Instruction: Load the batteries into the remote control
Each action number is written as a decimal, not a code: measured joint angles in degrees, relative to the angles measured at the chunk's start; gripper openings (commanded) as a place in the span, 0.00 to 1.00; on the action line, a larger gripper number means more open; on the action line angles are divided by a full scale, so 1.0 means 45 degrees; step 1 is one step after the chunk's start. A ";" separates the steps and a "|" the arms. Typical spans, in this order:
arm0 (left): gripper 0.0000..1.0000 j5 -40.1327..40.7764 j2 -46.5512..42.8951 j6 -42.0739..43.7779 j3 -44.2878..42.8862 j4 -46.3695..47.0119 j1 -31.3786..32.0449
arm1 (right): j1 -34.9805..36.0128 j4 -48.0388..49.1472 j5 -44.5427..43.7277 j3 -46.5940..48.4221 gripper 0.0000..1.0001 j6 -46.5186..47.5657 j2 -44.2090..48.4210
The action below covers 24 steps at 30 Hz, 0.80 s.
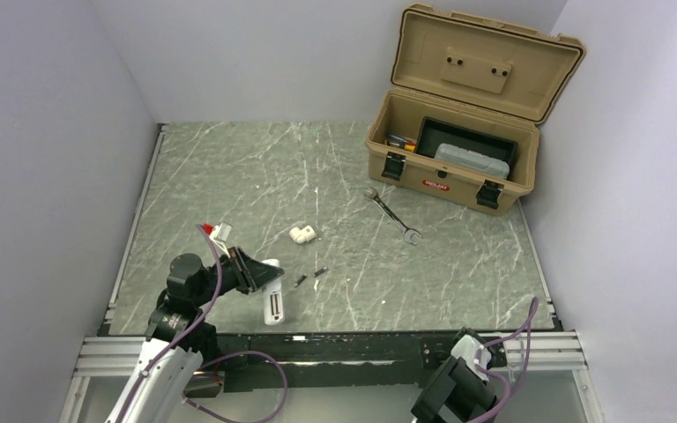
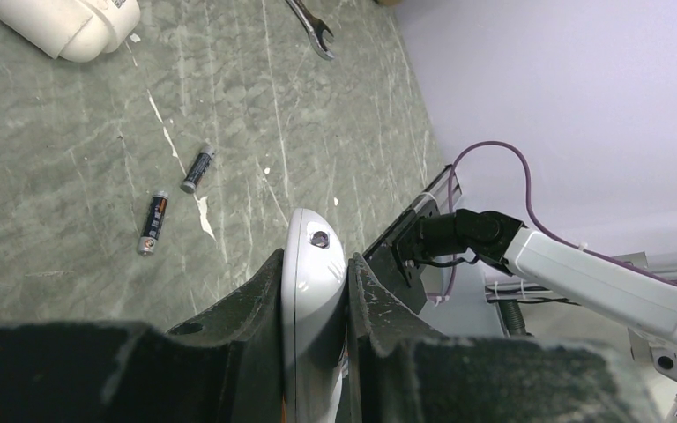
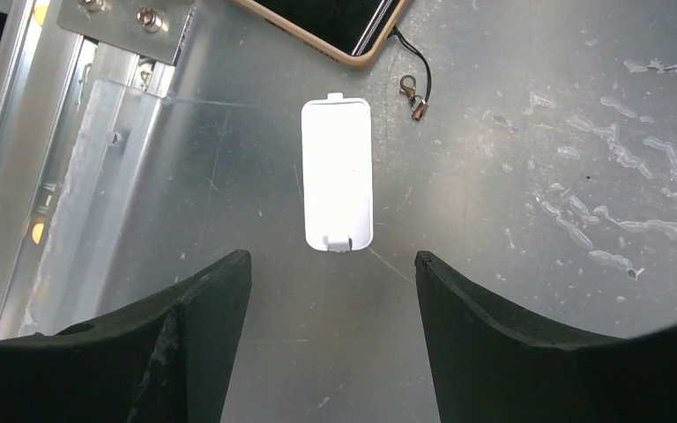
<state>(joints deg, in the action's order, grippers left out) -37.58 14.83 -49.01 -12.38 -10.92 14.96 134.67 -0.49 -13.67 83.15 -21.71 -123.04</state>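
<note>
My left gripper (image 1: 263,275) is shut on the white remote control (image 1: 273,304) near the table's front left. In the left wrist view the remote (image 2: 315,291) sits edge-on between both fingers (image 2: 256,300). Two small dark batteries (image 1: 301,281) (image 1: 320,271) lie loose on the table just right of it. They also show in the left wrist view (image 2: 152,223) (image 2: 197,168). My right gripper (image 3: 331,257) is open and empty, below the table's front edge. A white battery cover (image 3: 337,174) lies on a grey metal surface beyond its fingertips.
A white pipe fitting (image 1: 302,234) lies behind the batteries. A silver wrench (image 1: 392,216) lies mid-table. An open tan toolbox (image 1: 458,167) stands at the back right. Aluminium rails (image 1: 317,348) run along the front edge. The right arm (image 1: 458,379) is low at the bottom.
</note>
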 measured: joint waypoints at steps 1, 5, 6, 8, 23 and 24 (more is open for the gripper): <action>0.00 0.0005 0.0000 -0.0005 0.0000 -0.0015 0.0000 | 0.0000 -0.0151 0.0005 0.0083 0.71 0.0073 -0.0005; 0.00 0.0053 0.0170 0.0063 -0.0019 -0.0083 0.0000 | -0.0005 -0.0282 0.0019 0.0097 0.70 0.0369 0.0000; 0.00 0.0083 0.0272 0.0083 -0.0034 -0.0136 0.0000 | -0.0019 -0.0316 0.0024 0.0097 0.69 0.0423 0.0000; 0.00 0.0097 0.0432 0.0087 -0.0039 -0.0160 0.0000 | -0.0053 -0.0355 0.0053 0.0097 0.67 0.0505 0.0000; 0.00 0.0233 0.0107 0.0039 -0.0510 -0.0442 0.0000 | -0.0194 -0.1851 0.0165 0.2681 0.61 0.1248 -0.1132; 0.00 0.0243 0.0053 0.0058 -0.0622 -0.0593 0.0000 | -0.0209 -0.1894 0.0165 0.2788 0.61 0.1209 -0.1243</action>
<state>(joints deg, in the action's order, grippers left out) -36.49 15.07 -48.75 -15.18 -13.58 14.96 133.73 -9.02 -12.93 95.70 -16.27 -128.64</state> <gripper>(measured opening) 0.273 0.623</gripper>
